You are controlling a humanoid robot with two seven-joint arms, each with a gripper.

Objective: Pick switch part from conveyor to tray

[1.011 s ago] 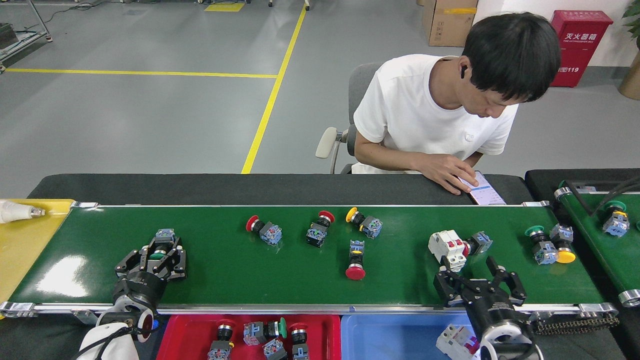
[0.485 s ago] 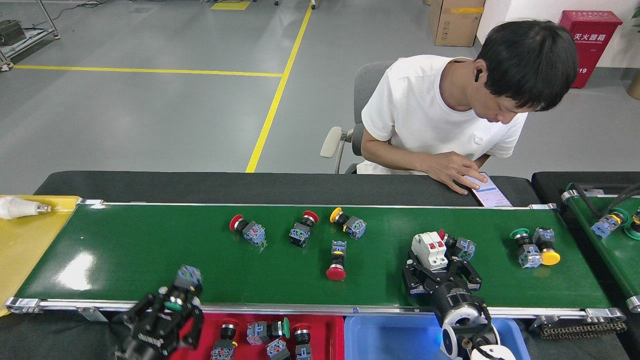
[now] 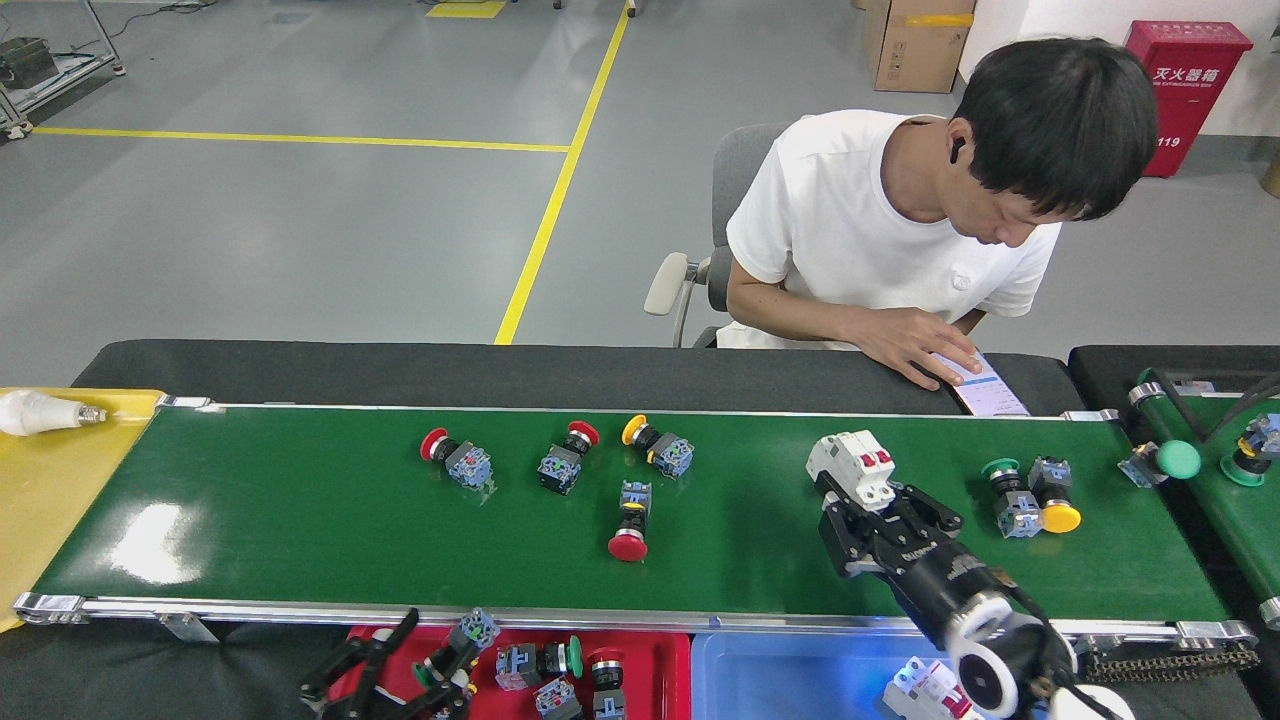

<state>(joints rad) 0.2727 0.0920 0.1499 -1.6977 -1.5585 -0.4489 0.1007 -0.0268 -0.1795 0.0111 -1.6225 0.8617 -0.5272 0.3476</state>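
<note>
The conveyor (image 3: 300,520) carries several switch parts: red-capped ones (image 3: 455,460) (image 3: 565,462) (image 3: 628,522), a yellow-capped one (image 3: 658,447), and a green and yellow pair (image 3: 1025,495). My right gripper (image 3: 862,492) reaches over the belt's right half, shut on a white circuit breaker with red levers (image 3: 850,462). At the bottom edge my left gripper (image 3: 405,660) hangs over the red tray (image 3: 650,650) with its fingers spread. A green-capped switch part (image 3: 462,642) lies against its right finger. The red tray holds several switch parts (image 3: 545,665).
A blue tray (image 3: 780,670) beside the red one holds a white breaker (image 3: 925,690). A yellow tray (image 3: 50,480) with a light bulb (image 3: 40,412) is at the left. A narrower green belt (image 3: 1230,510) stands at the right. A seated person rests a hand (image 3: 915,350) beyond the belt.
My left gripper carried the green-capped part off the belt to the red tray and spread its fingers. My right gripper closed on the white breaker. The loose parts drifted left with the belt.
</note>
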